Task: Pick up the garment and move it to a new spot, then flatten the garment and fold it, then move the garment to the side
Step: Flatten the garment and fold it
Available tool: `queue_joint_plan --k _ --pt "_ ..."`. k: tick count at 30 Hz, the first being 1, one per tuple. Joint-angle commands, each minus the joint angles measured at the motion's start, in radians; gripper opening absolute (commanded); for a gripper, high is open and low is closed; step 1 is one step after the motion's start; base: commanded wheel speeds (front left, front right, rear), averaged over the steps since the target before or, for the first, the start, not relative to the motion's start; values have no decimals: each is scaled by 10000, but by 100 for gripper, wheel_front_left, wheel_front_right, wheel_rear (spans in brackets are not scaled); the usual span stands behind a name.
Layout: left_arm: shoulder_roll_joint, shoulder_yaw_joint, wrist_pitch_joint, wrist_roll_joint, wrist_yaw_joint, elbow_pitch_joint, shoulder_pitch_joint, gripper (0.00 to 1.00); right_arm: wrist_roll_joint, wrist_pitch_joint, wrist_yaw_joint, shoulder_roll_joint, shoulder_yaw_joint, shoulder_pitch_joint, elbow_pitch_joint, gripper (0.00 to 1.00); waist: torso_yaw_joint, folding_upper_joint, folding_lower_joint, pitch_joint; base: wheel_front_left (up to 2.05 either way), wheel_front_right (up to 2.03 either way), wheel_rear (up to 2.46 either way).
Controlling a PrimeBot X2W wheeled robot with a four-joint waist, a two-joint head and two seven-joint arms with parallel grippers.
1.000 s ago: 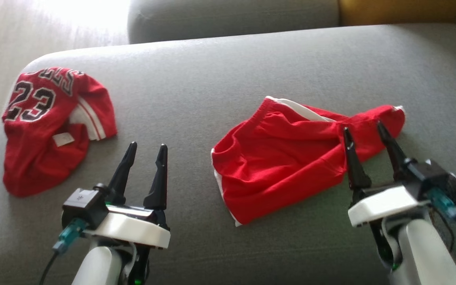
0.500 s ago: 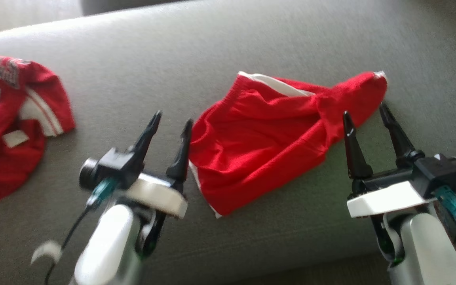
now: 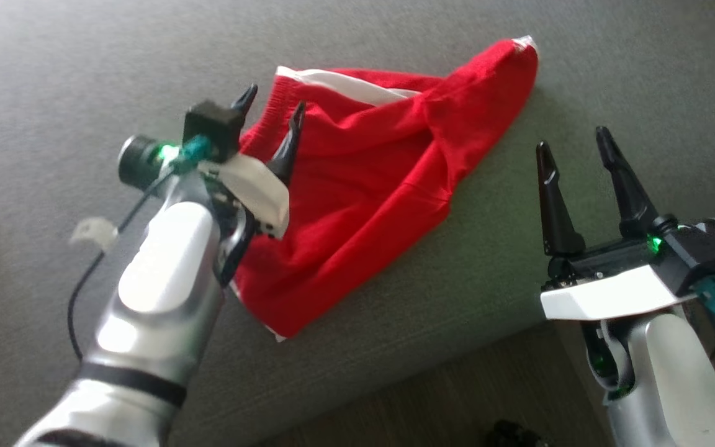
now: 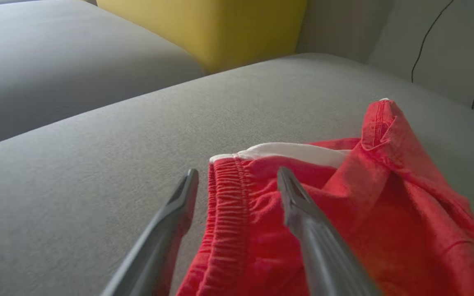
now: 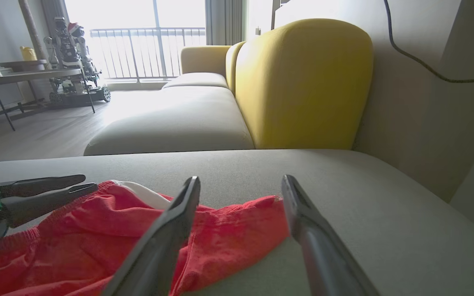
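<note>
shorts (image 3: 370, 186) beneath open left pincer (image 3: 270, 105)

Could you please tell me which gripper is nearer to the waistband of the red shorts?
Left. The left gripper hangs over the waistband, open jaws straddling its edge; the right gripper is off past the shorts' far leg, over bare cushion.
</note>
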Motion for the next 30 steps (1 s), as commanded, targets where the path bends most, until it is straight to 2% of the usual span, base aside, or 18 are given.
queue_joint_plan --k 1,9,10,11,15,20,25,30 --pt "144 150 98 128 -47 103 -696 100 113 -110 -2 26 259 -261 -356 100 -398 0 0 382 0 0 0" --pt "165 109 371 44 -44 1387 -1642 98 259 -140 -2 26 332 -319 -297 100 -559 0 0 501 0 0 0" --pt "161 67 379 9 -73 1517 -1730 39 268 -141 -2 26 331 -323 -310 100 -565 0 0 504 0 0 0" --pt "158 18 361 -17 -99 1629 -1813 0 275 -141 -2 26 333 -324 -317 100 -571 0 0 506 0 0 0" --pt "145 156 71 -324 -113 1911 -2200 0 296 -143 -2 26 387 -352 -339 100 -609 0 0 519 0 0 0" --pt "264 819 -718 -720 314 1896 -3038 0 365 -144 -2 26 454 -432 -384 100 -660 0 0 621 0 0 0" --pt "823 1437 -900 -1012 586 2337 -4131 0 462 -144 -2 26 738 -615 -404 100 -852 0 0 780 0 0 0" --pt "1568 1799 -629 -1099 961 3280 -5198 0 632 -144 -2 26 1101 -839 -484 100 -1115 0 0 1040 0 0 0"
